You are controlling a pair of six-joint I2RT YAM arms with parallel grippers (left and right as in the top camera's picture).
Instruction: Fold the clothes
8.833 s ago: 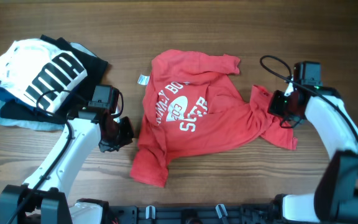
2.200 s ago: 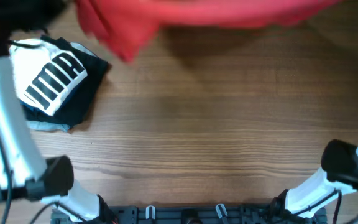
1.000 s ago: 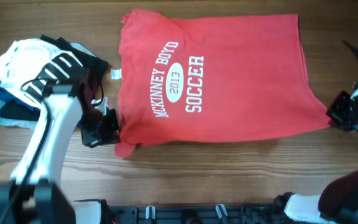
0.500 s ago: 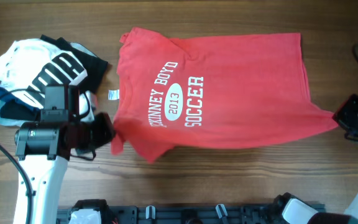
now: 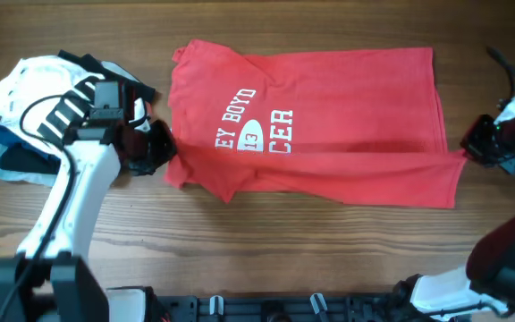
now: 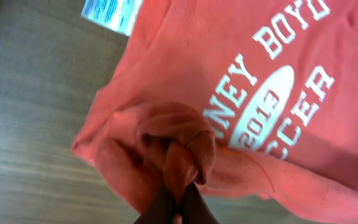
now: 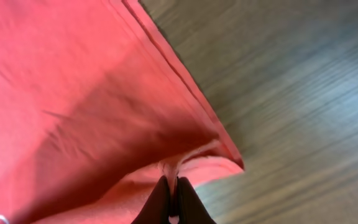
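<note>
Overhead, from my near edge outward: wood-grain desk [image 5: 329,259], then the red T-shirt [image 5: 329,89] lying across the middle, collar toward the left edge and hem toward the right edge. Its near side is doubled back over the chest as a long strip running left to right. The strip covers part of the white lettering [image 5: 240,116]; I can read only "EY BOYD", "13" and "CER".

Left claw [image 5: 161,148] sits at the strip's left end. On the left wrist view the claw [image 6: 178,208] is closed tight with a bunched wad of the T-shirt [image 6: 179,149] pinched between its fingers. The white neck tag [image 6: 112,9] shows at the top of that view.

Right claw [image 5: 468,150] sits at the strip's right end, near the right edge of the desk. On the right wrist view the claw [image 7: 169,202] is clamped on a fold of the T-shirt [image 7: 73,93] at the hem corner.

Far left corner: a white garment with black stripes [image 5: 52,103] lies on top of a black garment [image 5: 119,76] and a light blue garment [image 5: 7,170]. The pile lies apart from the T-shirt.
</note>
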